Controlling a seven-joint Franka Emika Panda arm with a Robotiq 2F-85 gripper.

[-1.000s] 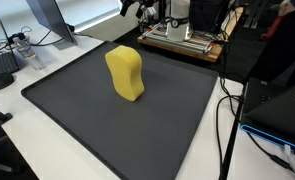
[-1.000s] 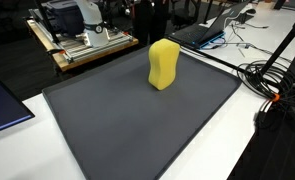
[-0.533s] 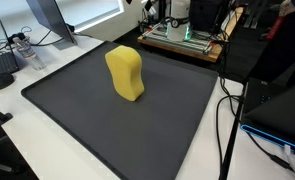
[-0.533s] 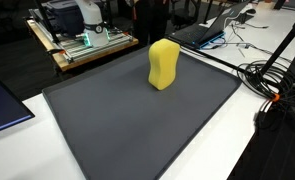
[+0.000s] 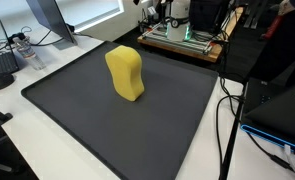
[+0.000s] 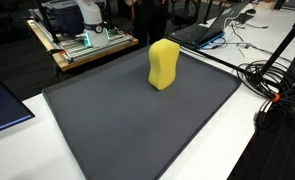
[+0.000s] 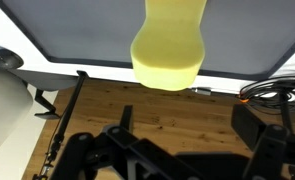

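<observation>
A tall, curvy yellow block (image 5: 125, 73) (image 6: 163, 63) stands upright on a dark grey mat (image 5: 87, 125) (image 6: 137, 135). In the wrist view the yellow block (image 7: 169, 45) fills the top centre, with the mat (image 7: 77, 30) behind it. My gripper (image 7: 185, 122) hangs open and holds nothing, well back from the block, over a wooden board (image 7: 157, 105) past the mat's edge. Its dark fingers (image 7: 125, 116) frame bare wood. In an exterior view only a dark part of the arm (image 5: 150, 8) shows at the top edge.
The wooden board (image 5: 182, 45) (image 6: 77, 50) beyond the mat carries a metal device. A monitor (image 5: 47, 18) stands on one side. Cables (image 5: 227, 110) (image 6: 277, 80) trail beside the mat, and a laptop (image 6: 212, 30) sits past it.
The dark arm part at the top edge of an exterior view has shifted slightly to the right. The yellow block has not moved and the jaws stay open.
</observation>
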